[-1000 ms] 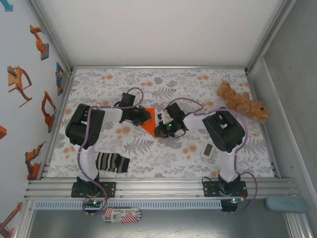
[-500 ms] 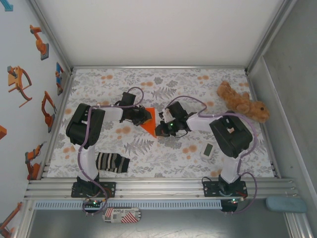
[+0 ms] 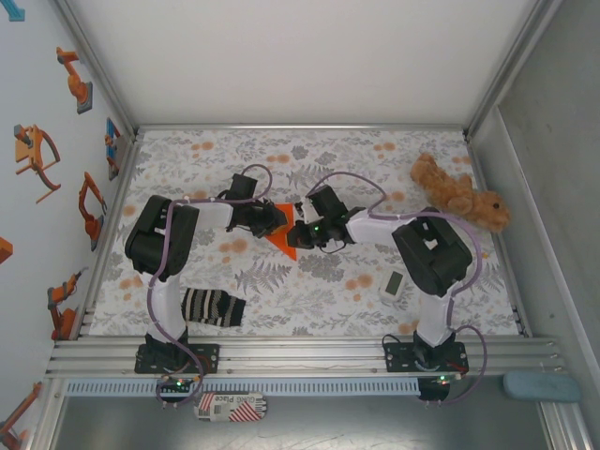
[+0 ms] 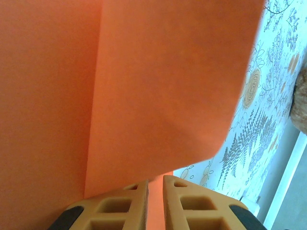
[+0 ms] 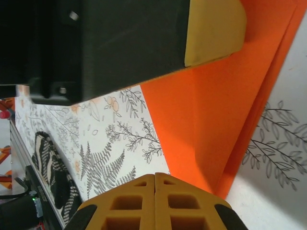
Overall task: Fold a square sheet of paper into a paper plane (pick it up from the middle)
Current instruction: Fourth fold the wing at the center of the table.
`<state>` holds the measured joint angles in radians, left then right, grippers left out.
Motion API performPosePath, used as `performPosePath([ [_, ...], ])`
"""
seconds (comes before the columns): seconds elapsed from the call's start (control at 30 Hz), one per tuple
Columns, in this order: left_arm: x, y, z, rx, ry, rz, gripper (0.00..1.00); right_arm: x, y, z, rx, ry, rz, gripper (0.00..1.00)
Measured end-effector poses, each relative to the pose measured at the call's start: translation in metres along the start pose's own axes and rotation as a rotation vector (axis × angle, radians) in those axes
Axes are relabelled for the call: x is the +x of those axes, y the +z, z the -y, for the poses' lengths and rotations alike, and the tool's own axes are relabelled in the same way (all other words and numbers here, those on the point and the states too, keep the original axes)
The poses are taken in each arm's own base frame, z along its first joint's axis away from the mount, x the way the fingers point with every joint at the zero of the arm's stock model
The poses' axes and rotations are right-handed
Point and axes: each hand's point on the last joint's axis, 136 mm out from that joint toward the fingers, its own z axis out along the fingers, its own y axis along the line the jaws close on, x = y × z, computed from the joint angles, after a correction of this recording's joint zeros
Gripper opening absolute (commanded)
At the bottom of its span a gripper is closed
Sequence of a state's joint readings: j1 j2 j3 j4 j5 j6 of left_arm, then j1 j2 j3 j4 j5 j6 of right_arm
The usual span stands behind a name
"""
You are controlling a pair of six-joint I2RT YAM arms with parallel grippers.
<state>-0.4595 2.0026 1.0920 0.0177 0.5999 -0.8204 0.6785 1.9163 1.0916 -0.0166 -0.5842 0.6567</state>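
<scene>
orange paper (image 3: 281, 238) lies in the middle of the table (image 3: 309, 300), between the two claws. it is not a flat square: from above it reads as a pointed, layered wedge with its tip toward the near edge. the right wrist view shows one straight crease down its face and several stacked edges along one side, so i judge the early folds are in and the plane is partway made. what looks left is narrowing it to a dart, the centre fold and the wings; none of that shows as finished.

the left claw (image 4: 155, 187) is slightly open at the paper, with a thin strip of orange showing through the narrow slit between its fingers. the right claw (image 5: 155, 179) is closed tight, finger against finger, holding nothing. its tips have lifted away from the paper's near point, and it is moving rather than pressing a crease.

from above, both claws cover much of the paper, so its full outline is hidden. the left wrist view is too close to give more than one fold line and one corner. how far the right tips hover over the paper i cannot say. the striped sock (image 3: 213, 307) and the plush toy (image 3: 459, 197) lie well apart from it.
</scene>
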Motion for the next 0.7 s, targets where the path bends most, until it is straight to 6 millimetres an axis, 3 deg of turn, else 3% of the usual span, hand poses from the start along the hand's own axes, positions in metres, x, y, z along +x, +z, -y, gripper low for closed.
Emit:
performPosePath([
  [0.43,0.0,-0.001,0.001,0.0,-0.001,-0.003,0.17,0.015,0.014,0.023,0.079,0.033,-0.058,0.0],
  [0.7,0.0,-0.007,0.012,0.001,0.023,-0.002,0.21,0.017,0.014,0.025,0.078,0.02,-0.054,0.0],
])
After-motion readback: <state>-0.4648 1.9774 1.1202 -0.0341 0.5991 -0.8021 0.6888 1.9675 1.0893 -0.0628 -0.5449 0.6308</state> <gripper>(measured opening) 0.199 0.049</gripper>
